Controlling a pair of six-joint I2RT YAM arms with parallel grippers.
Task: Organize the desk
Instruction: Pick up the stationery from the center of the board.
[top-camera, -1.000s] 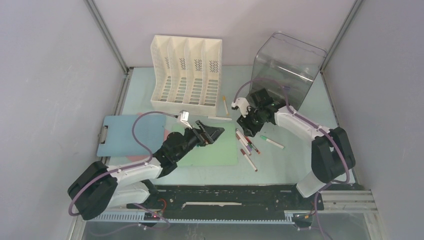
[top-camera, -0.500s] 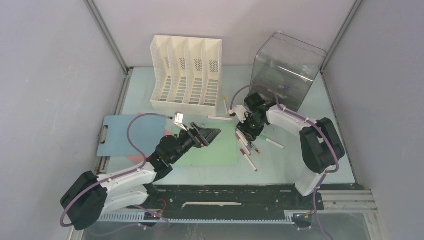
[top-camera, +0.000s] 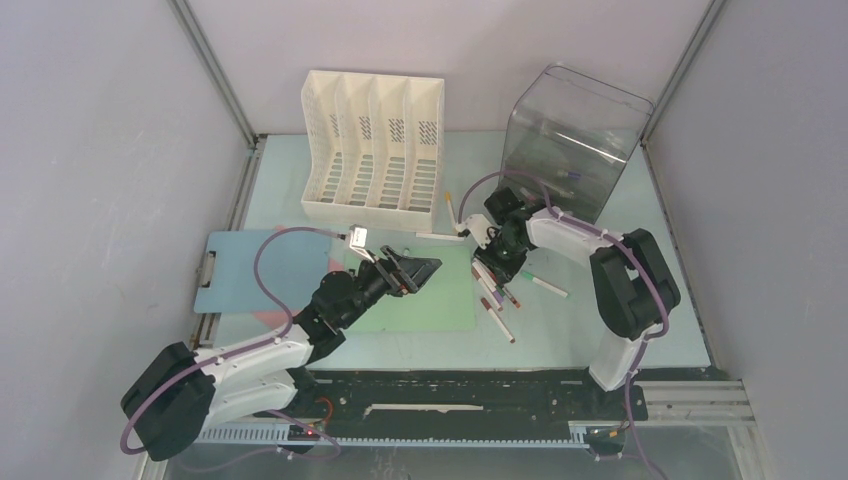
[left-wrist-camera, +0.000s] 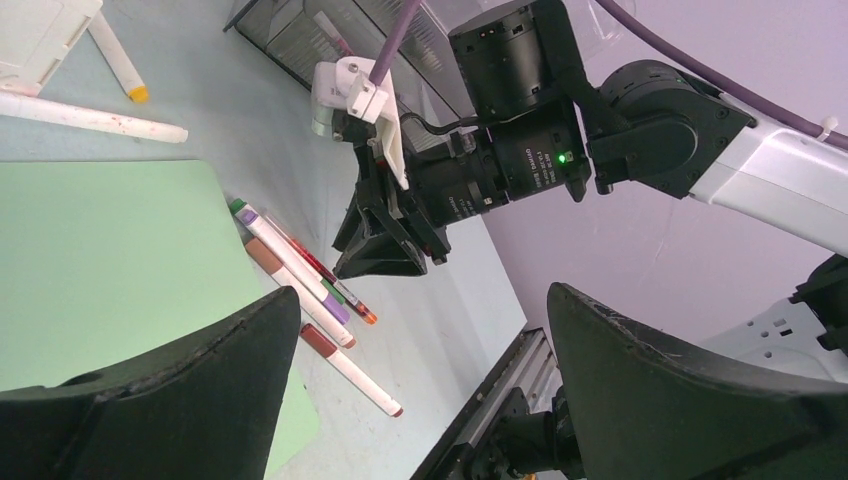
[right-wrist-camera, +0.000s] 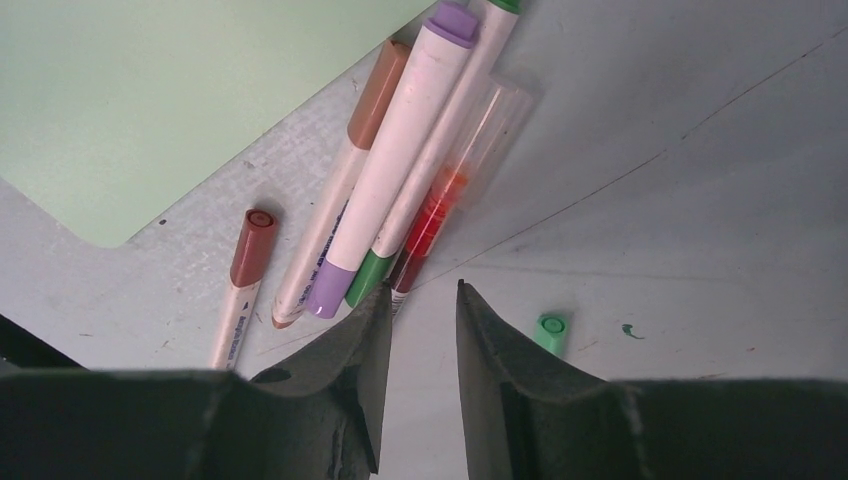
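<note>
1. First, the left gripper (top-camera: 418, 269) hovers over a green sheet (top-camera: 430, 308) on the desk (top-camera: 590, 330), its jaws spread wide and empty.
2. Farther right, the right gripper (right-wrist-camera: 420, 297) points down at clustered markers (right-wrist-camera: 395, 190), its jaws narrowly apart, clasping nothing.
3. A white file rack (top-camera: 372, 145) and a clear bin (top-camera: 575, 135) stand at the desk's far edge.

The back of the desk (top-camera: 285, 175) is blocked by the white file rack (top-camera: 372, 145) on the left and the clear bin (top-camera: 575, 135) on the right. The lane between them holds a yellow-tipped marker (top-camera: 450, 208) and a white pen (top-camera: 438, 237). The marker cluster (top-camera: 495, 295) lies beside the green sheet (top-camera: 430, 308), under the right gripper (top-camera: 488, 266), whose fingers leave a narrow empty slot. The left gripper (top-camera: 420, 268) gapes wide near it, so the 2 crowd the middle. A blue clipboard (top-camera: 255, 268) covers the left side
</note>
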